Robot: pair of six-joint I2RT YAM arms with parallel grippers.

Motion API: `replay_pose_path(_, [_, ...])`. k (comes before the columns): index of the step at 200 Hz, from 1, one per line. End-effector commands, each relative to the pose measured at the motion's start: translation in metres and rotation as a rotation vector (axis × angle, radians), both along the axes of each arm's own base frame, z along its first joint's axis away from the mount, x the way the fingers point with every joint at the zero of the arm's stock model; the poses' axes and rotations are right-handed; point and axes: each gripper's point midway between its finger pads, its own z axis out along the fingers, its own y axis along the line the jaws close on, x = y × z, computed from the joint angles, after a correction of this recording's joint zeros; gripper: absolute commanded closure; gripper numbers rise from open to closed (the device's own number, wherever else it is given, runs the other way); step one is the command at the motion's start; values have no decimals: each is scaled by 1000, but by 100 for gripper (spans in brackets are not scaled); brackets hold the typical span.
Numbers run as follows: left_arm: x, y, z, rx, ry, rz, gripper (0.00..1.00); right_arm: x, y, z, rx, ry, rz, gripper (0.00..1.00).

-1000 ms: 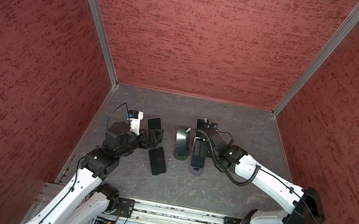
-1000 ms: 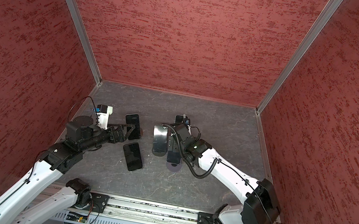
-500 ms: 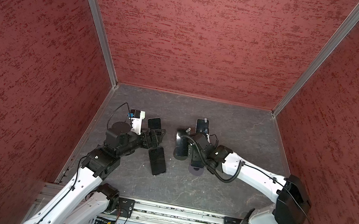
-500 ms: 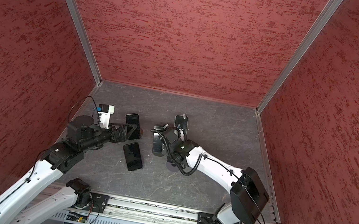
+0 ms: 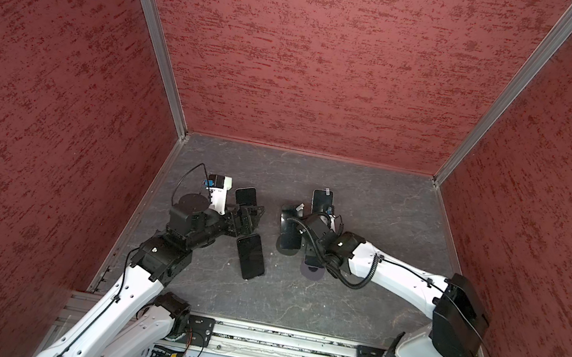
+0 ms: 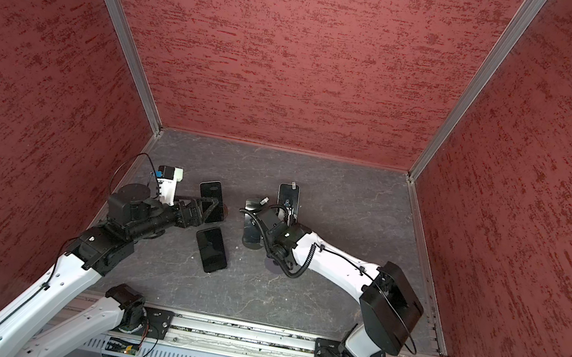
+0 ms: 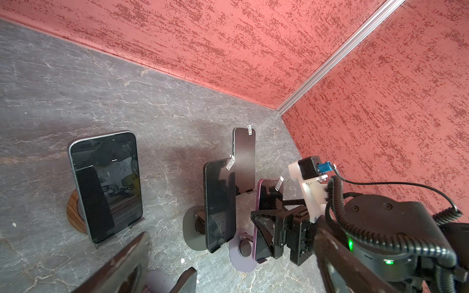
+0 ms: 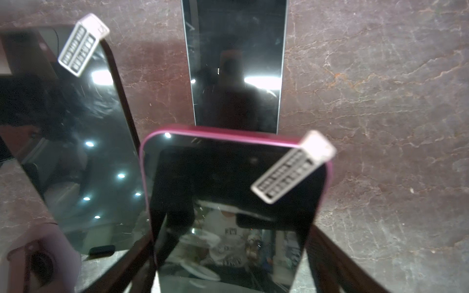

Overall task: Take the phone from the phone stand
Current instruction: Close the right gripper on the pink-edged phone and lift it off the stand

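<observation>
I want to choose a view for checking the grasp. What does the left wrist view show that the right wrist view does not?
Only the left wrist view: the silver phone on its wooden stand, the red walls, and the right pincer seen from outside.
Only the right wrist view: the fingers on both sides of the purple phone, close up. I cannot tell whether they touch it.
Both: the purple phone, the black phone beside it and the rear phone, all upright.
</observation>
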Motion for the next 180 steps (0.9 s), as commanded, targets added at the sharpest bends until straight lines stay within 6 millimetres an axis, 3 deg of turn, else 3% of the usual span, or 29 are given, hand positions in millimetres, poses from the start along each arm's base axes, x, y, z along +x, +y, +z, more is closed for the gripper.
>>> replay_pose_path(1, [0, -2, 11, 7, -43, -17, 1, 4, 3, 7, 15, -26, -44, 21])
replay_pose_path(57, [0, -2, 9, 16, -42, -17, 0, 4, 8, 8, 33, -30, -39, 46])
replay_pose_path(107, [1, -1, 6, 23, -38, -13, 1, 6, 9, 30, 68, -79, -23, 51])
replay_pose_path(176, [3, -1, 5, 33, -36, -10, 1, 16, -3, 81, 80, -214, -7, 51])
replay_pose_path(180, [3, -1, 6, 31, -38, -8, 1, 16, -7, 92, 97, -235, -12, 51])
